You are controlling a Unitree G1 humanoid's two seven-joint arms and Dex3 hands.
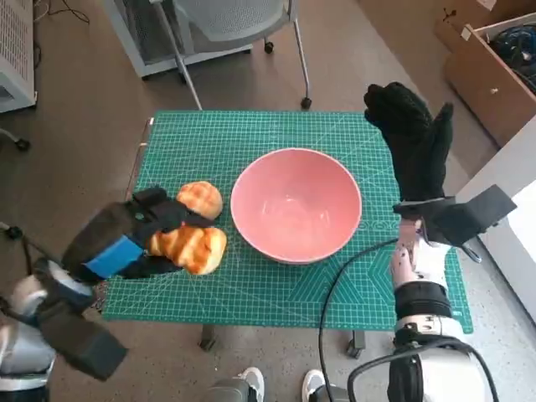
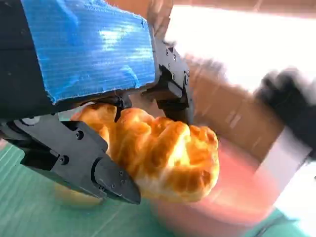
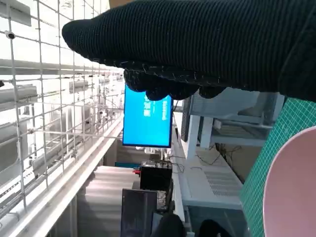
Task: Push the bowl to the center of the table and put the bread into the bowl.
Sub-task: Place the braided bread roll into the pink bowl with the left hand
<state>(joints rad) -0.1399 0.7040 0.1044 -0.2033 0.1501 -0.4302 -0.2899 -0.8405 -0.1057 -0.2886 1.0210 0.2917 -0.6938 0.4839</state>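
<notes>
Near the middle of the table [image 1: 251, 293], a rigid, probably light bowl [image 1: 296, 203], best shoved at its rim; off its left side, soft, crushable bread [image 1: 191, 248] clasped round its middle by the left hand [image 1: 138, 237]; right hand [image 1: 412, 138] raised, fingers extended, empty.

- Left hand [image 1: 134, 239]: near left, black fingers [image 2: 98, 173] closed around a held item.
- Right hand [image 1: 414, 138]: far right, raised, fingers extended, holding nothing.
</notes>
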